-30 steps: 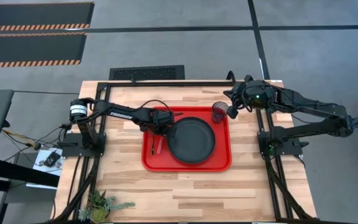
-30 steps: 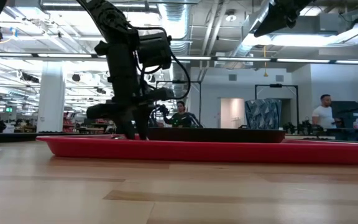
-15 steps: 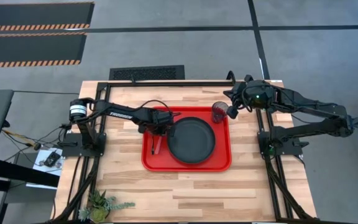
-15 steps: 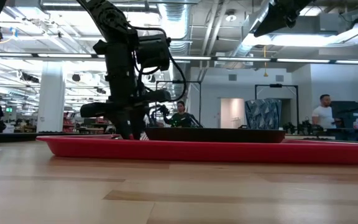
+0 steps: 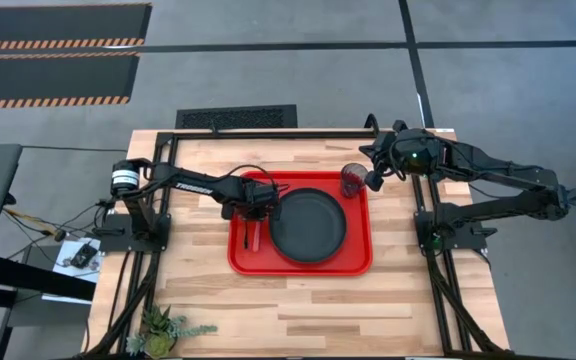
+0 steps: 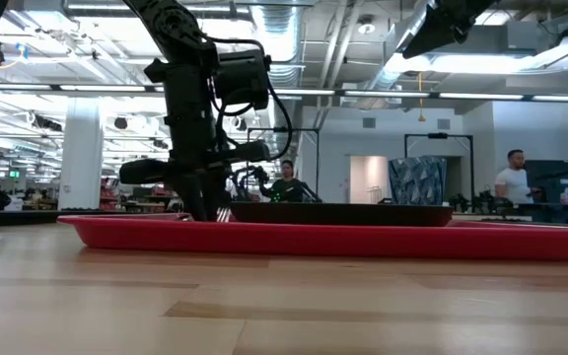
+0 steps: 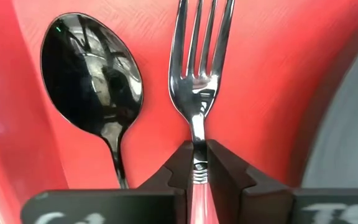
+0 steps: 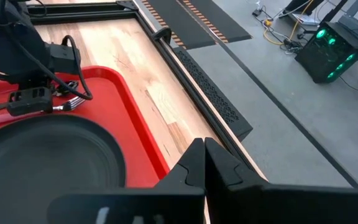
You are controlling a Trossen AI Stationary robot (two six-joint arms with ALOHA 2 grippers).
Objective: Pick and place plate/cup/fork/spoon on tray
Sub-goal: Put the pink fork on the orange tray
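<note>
The red tray (image 5: 358, 262) lies mid-table with the black plate (image 5: 308, 225) on it. The dark-red cup (image 5: 353, 180) stands at the tray's far right corner. My left gripper (image 5: 253, 205) is low over the tray's left part, shut on the fork (image 7: 197, 74), whose silver tines point toward the table's far edge. The dark spoon (image 7: 92, 74) lies on the tray floor just beside the fork. My right gripper (image 5: 373, 180) is shut and empty, raised just right of the cup. My left gripper pinches the fork between its two fingers (image 7: 229, 174) where the metal neck meets the red-pink handle (image 7: 197, 163). The fingers come from above, pointing down, one on each side of the fork. The fork lies level along the tray floor; whether it touches the floor I cannot tell.
The plate fills the tray's middle and right, close to the right of the fork. A small green plant (image 5: 163, 325) sits at the table's near left corner. Bare wood lies in front of the tray and to its left. People stand in the room beyond.
My left gripper has shifted a little toward the table's left edge, staying low over the tray and shut on the fork. My right arm has kept still.
</note>
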